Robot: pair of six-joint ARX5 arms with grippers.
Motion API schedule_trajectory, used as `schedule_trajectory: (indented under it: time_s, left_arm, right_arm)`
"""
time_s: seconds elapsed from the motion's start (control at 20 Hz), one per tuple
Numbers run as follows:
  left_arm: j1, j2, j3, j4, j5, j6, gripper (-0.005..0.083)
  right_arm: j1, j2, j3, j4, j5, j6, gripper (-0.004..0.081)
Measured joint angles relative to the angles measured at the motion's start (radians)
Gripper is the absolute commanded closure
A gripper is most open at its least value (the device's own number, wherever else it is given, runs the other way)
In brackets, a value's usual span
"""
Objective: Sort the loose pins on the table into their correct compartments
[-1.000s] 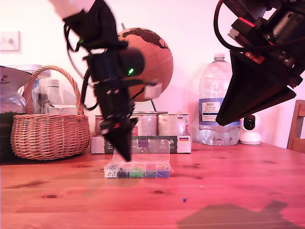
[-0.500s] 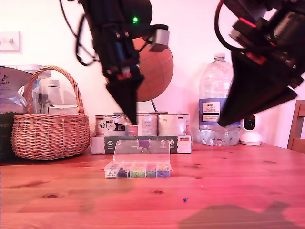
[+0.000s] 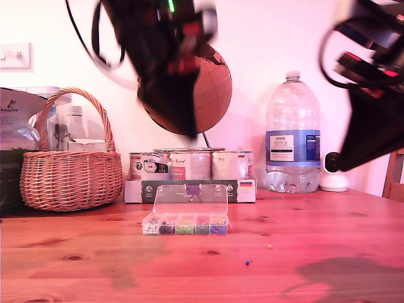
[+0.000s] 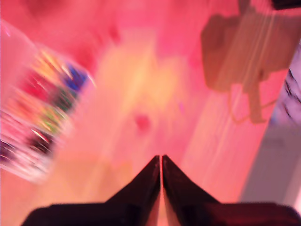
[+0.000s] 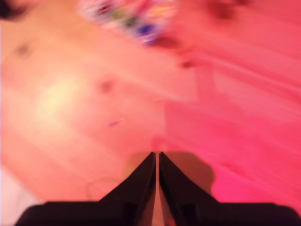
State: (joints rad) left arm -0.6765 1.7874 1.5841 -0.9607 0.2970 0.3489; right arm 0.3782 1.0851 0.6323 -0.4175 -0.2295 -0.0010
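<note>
Both black pointed grippers hang high above the reddish-brown wooden table (image 3: 328, 221), my first gripper (image 4: 161, 159) and my second gripper (image 5: 156, 155) each with its jaws pressed together on nothing, though motion blur in the wrist views leaves unclear which arm is which in the exterior view. The small clear plastic box of coloured compartments (image 3: 185, 225) sits on the table with its hinged lid upright, in front of a cardboard tray of tin cans (image 3: 189, 175). A tiny blue-headed pin (image 3: 247, 262) lies loose nearer the camera toward the exterior view's right, with a paler speck of a pin (image 3: 271, 247) just beyond it, both well apart from the box.
</note>
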Motion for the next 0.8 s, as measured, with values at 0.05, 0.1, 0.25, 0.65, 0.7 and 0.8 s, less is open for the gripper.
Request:
schedule_trajectory:
  time_s: [0.05, 0.1, 0.25, 0.65, 0.7, 0.8]
  left_arm:
    - [0.008, -0.042, -0.016, 0.049, 0.0, -0.035, 0.0795]
    - [0.012, -0.087, -0.036, 0.093, 0.005, -0.053, 0.0795]
    - [0.044, -0.238, -0.14, 0.207, 0.02, -0.077, 0.0795]
    - [0.08, -0.44, -0.66, 0.544, 0.06, -0.164, 0.0795]
    - [0.065, -0.457, -0.71, 0.584, 0.061, -0.164, 0.0795]
    - [0.04, -0.485, -0.792, 0.677, 0.062, -0.166, 0.0795]
  right_arm:
    - [-0.01, 0.0, 0.0, 0.001, 0.0, 0.0, 0.0783]
    - [-0.014, 0.0, 0.0, -0.001, -0.013, -0.003, 0.0783]
    - [-0.017, 0.0, 0.0, -0.004, -0.03, -0.027, 0.0783]
    - [0.006, 0.003, 0.059, -0.148, -0.009, 0.09, 0.0783]
    - [0.015, 0.01, 0.097, -0.172, 0.002, 0.103, 0.0783]
    - [0.026, 0.05, 0.199, -0.234, 0.003, 0.108, 0.0783]
